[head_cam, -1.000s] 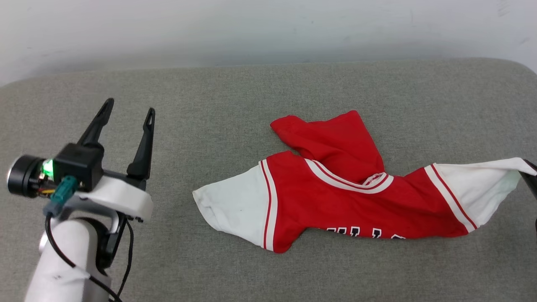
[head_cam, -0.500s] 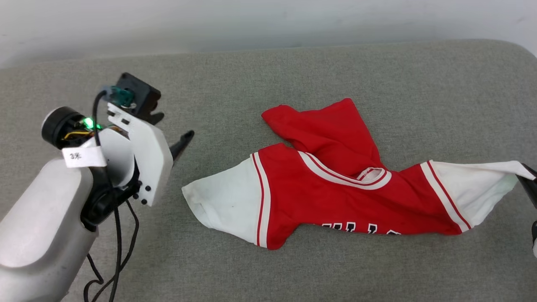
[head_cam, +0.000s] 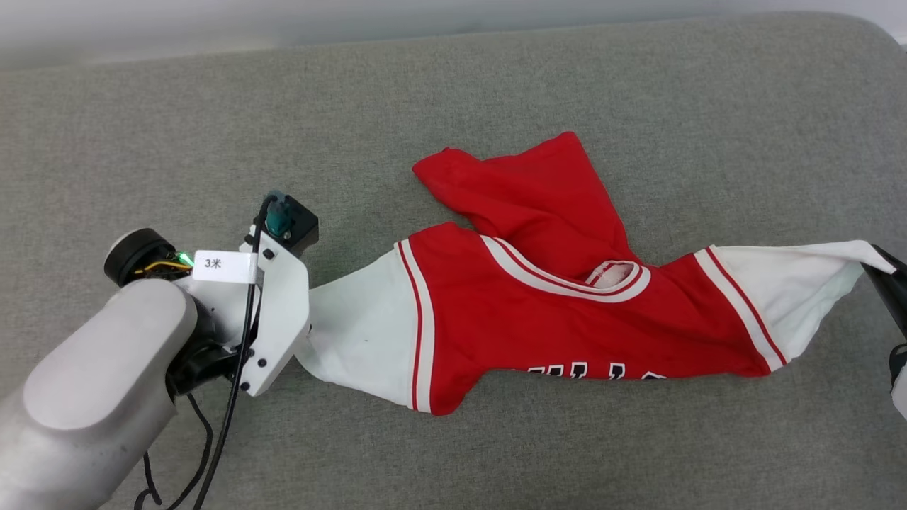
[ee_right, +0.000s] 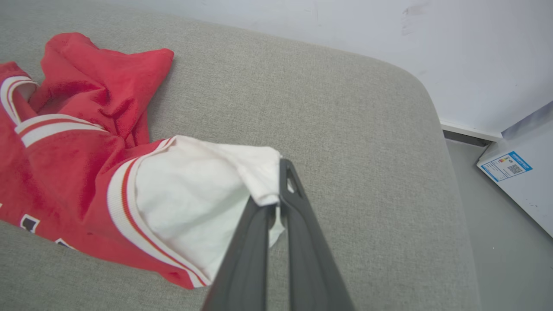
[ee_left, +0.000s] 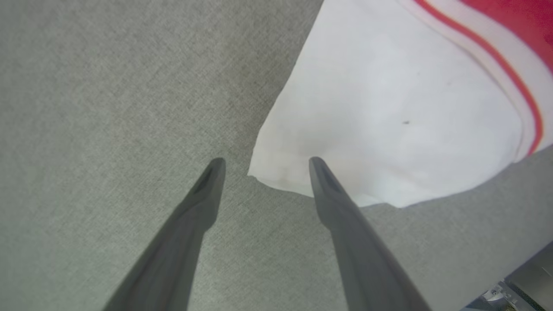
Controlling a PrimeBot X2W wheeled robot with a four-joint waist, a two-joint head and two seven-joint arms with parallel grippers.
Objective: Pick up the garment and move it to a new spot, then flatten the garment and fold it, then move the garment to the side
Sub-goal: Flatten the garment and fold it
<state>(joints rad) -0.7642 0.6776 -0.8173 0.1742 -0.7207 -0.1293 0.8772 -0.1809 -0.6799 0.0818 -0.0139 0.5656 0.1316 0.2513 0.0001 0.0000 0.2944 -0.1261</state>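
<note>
The left end effector (ee_left: 266, 162) is spread wide and holds nothing, one finger over a white sleeve corner of the garment (head_cam: 538, 312), the other over the bare grey surface (head_cam: 496, 85); the right end effector (ee_right: 276, 190) is pinched tight on the opposite sleeve's tip; the red body lies rumpled between them.
</note>
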